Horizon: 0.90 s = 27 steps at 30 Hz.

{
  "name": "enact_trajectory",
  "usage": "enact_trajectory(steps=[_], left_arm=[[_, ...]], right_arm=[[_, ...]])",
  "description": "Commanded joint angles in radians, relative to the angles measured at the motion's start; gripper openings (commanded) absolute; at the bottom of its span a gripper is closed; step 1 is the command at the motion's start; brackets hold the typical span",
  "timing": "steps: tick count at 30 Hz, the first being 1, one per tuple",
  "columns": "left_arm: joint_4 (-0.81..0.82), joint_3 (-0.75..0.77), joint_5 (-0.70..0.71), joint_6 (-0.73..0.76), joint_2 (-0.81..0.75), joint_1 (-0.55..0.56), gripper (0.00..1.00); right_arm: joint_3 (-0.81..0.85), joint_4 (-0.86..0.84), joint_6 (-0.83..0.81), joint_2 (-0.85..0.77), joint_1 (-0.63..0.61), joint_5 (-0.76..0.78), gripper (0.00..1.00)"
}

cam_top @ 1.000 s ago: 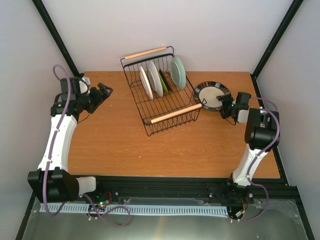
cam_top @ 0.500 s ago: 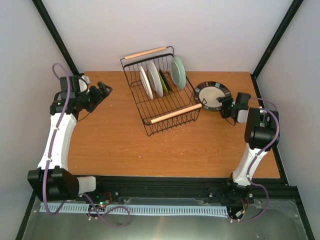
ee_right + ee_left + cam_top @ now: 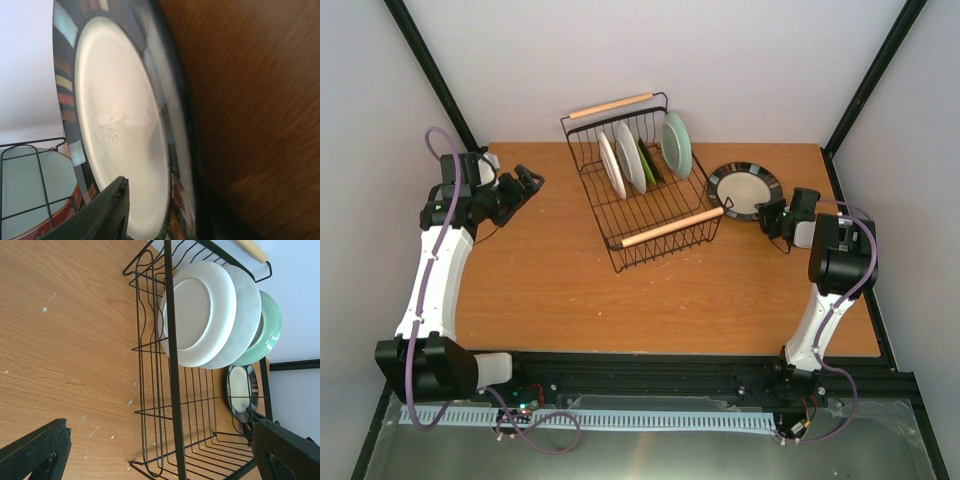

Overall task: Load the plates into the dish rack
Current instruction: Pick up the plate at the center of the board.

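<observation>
The black-rimmed cream plate [image 3: 745,188] lies flat on the table to the right of the dish rack [image 3: 670,228]. My right gripper [image 3: 767,213] is at its near-right edge. In the right wrist view the plate [image 3: 115,110] fills the frame; my right gripper [image 3: 167,205] straddles its rim, with one finger [image 3: 100,215] over the cream face and the other dark beneath. Contact is not clear. Two white plates [image 3: 620,162], a lime green plate [image 3: 648,160] and a mint plate [image 3: 676,145] stand upright in the rack. My left gripper [image 3: 532,183] hangs open left of the rack, holding nothing.
In the left wrist view the rack's black wire frame [image 3: 170,365] lies close ahead of my open left gripper [image 3: 160,455], with the standing plates [image 3: 197,315] beyond. The back wall and black corner posts [image 3: 865,85] lie behind the table. The wood tabletop [image 3: 570,280] stretches in front.
The right gripper has sunk slightly at the plate's rim and its jaws have narrowed around it. The plate still lies on the table. The left arm has not moved.
</observation>
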State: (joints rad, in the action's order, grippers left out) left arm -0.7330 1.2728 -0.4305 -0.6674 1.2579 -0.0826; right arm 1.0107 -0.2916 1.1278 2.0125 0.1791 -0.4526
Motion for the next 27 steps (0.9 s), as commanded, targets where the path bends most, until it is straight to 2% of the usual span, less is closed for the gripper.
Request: enact_trajectory(steps=[1,6,10,13,24,27], left_arm=[[-0.02,0.042,0.013,0.02,-0.015,0.003,1.0],[-0.025,0.039,0.016,0.024,-0.022,0.003,1.0],[-0.026,0.039,0.018,0.026,-0.023,0.003,1.0],[-0.027,0.039,0.016,0.029,-0.02,0.003,1.0],[-0.016,0.04,0.001,0.04,-0.009,0.003,1.0],[-0.018,0.038,0.0,0.046,-0.009,0.003,1.0]], right_arm=[[-0.043,0.045,0.012,0.04,0.003,0.044,0.33],[-0.062,0.018,0.027,0.03,0.002,0.051,0.26],[-0.078,-0.017,0.045,0.025,0.002,0.05,0.11],[-0.095,-0.051,0.058,0.021,0.002,0.047,0.03],[-0.199,-0.273,0.102,-0.017,0.019,-0.003,0.03],[-0.223,-0.379,0.135,-0.017,0.036,-0.039,0.03]])
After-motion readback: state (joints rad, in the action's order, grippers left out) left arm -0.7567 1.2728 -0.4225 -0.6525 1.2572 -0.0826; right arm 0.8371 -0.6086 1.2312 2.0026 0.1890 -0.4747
